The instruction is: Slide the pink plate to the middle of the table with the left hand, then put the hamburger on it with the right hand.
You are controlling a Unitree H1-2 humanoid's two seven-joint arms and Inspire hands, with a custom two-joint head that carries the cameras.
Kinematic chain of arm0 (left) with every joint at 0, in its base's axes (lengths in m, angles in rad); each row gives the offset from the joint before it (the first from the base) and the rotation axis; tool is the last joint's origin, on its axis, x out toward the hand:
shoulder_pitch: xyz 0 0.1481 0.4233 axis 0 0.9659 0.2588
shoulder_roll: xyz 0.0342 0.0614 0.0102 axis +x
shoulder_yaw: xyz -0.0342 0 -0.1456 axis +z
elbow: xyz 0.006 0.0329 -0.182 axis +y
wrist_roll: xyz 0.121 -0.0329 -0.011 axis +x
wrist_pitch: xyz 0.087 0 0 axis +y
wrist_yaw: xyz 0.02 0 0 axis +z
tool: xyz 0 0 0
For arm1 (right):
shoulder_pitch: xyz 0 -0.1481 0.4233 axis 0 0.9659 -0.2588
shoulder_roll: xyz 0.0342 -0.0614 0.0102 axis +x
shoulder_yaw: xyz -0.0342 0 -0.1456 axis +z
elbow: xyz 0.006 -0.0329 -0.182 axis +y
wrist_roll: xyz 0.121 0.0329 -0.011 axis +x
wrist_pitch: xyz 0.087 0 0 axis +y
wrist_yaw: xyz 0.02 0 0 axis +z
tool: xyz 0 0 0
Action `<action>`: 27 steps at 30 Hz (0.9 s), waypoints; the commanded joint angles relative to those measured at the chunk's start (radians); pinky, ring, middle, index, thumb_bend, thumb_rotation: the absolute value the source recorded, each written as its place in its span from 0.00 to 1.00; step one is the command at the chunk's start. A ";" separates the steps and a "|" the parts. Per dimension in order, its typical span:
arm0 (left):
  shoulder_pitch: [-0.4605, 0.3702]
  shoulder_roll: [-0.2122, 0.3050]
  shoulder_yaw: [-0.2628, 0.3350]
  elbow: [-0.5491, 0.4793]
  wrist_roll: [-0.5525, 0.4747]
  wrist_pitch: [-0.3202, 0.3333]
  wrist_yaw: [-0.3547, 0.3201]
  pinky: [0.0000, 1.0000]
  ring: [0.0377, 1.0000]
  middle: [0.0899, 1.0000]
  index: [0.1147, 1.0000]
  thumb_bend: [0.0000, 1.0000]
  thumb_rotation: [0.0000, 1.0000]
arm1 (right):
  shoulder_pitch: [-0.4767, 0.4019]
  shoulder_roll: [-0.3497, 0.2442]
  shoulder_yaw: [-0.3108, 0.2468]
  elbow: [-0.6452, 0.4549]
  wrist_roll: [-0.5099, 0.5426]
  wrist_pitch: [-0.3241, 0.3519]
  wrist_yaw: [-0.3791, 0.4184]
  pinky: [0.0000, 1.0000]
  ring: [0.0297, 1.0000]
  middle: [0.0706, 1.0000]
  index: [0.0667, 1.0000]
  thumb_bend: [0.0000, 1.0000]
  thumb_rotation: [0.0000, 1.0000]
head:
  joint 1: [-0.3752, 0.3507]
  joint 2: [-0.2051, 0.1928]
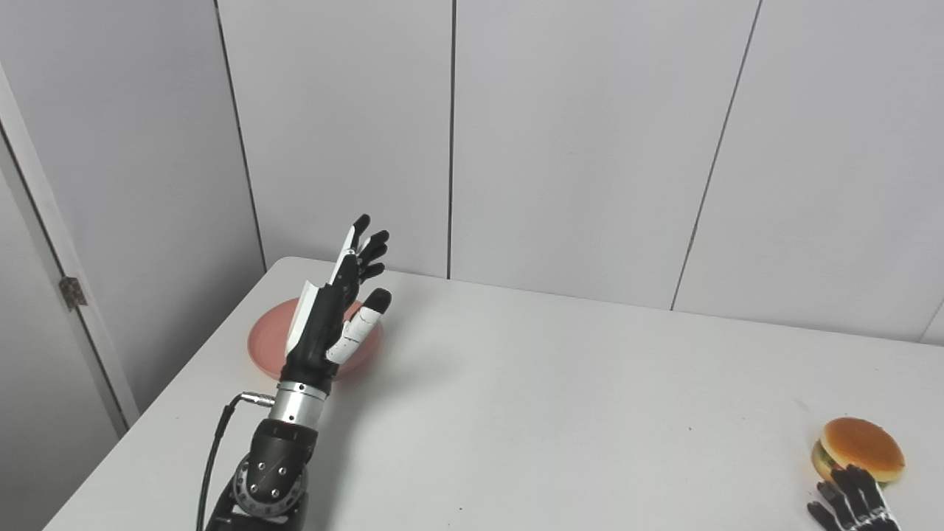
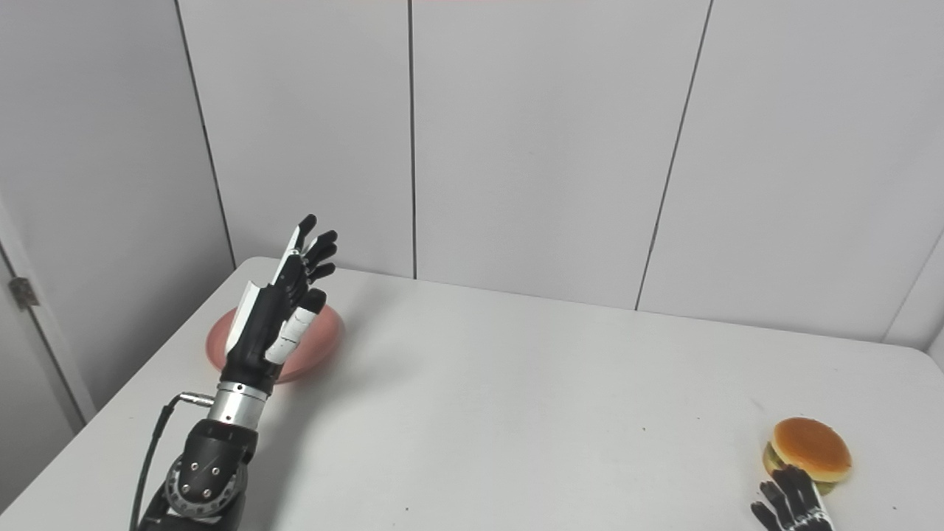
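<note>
A pink plate (image 1: 267, 338) lies near the table's far left corner. My left hand (image 1: 335, 306) is raised above it, fingers spread and pointing up and away, holding nothing; the hand covers the plate's middle. It appears to hover rather than touch. At the near right sits the hamburger (image 1: 859, 448), tan bun with green lettuce at the rim. My right hand (image 1: 852, 505) shows only its dark fingertips at the bottom edge, just in front of the hamburger, fingers apart and empty.
The white table (image 1: 560, 413) runs back to a grey panelled wall (image 1: 590, 147). A door frame with a hinge (image 1: 72, 292) stands to the left. My left forearm and its cable (image 1: 214, 457) rise from the near left.
</note>
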 commanded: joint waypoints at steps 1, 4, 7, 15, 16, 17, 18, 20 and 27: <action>-0.080 0.041 0.018 -0.004 -0.034 0.000 -0.005 0.88 0.90 0.90 1.00 0.88 0.90 | -0.021 -0.003 0.021 0.108 -0.025 0.120 -0.015 0.92 0.95 0.96 0.95 0.89 0.79 | -0.001 0.000; -0.110 0.069 0.035 0.032 -0.078 0.018 -0.017 0.88 0.90 0.89 1.00 0.88 0.88 | -0.023 -0.006 0.026 0.111 -0.029 0.119 -0.016 0.92 0.95 0.95 0.95 0.90 0.79 | -0.001 -0.001; -0.144 0.095 0.051 0.093 -0.113 0.001 -0.028 0.87 0.89 0.89 0.95 0.88 0.86 | -0.025 -0.010 0.030 0.117 -0.034 0.111 -0.013 0.91 0.95 0.95 0.96 0.91 0.80 | -0.001 -0.003; -0.229 0.166 0.094 0.348 -0.154 -0.117 -0.034 0.83 0.84 0.85 0.91 0.93 0.82 | -0.031 -0.014 0.034 0.130 -0.022 0.112 -0.003 0.92 0.95 0.94 0.95 0.90 0.80 | 0.011 -0.005; -0.243 0.178 0.098 0.397 -0.156 -0.138 -0.035 0.83 0.84 0.85 0.90 0.94 0.82 | -0.031 -0.016 0.034 0.133 -0.024 0.110 -0.003 0.92 0.95 0.94 0.95 0.90 0.80 | 0.015 -0.004; -0.253 0.186 0.100 0.430 -0.156 -0.154 -0.036 0.83 0.85 0.85 0.91 0.94 0.83 | -0.032 -0.017 0.034 0.135 -0.025 0.109 -0.003 0.92 0.95 0.94 0.95 0.91 0.81 | 0.015 -0.004; -0.267 0.198 0.105 0.474 -0.162 -0.166 -0.038 0.83 0.85 0.85 0.91 0.96 0.82 | -0.033 -0.019 0.034 0.138 -0.028 0.107 -0.003 0.92 0.95 0.94 0.95 0.91 0.81 | 0.018 -0.004; -0.289 0.215 0.116 0.539 -0.179 -0.175 -0.049 0.84 0.86 0.86 0.90 0.98 0.82 | -0.034 -0.021 0.034 0.144 -0.028 0.105 -0.001 0.92 0.95 0.94 0.95 0.91 0.81 | 0.021 -0.004; -0.336 0.258 0.146 0.680 -0.208 -0.176 -0.067 0.88 0.90 0.88 0.86 1.00 0.83 | -0.037 -0.027 0.034 0.148 -0.023 0.115 0.006 0.95 0.97 0.94 0.95 0.93 0.82 | 0.027 -0.004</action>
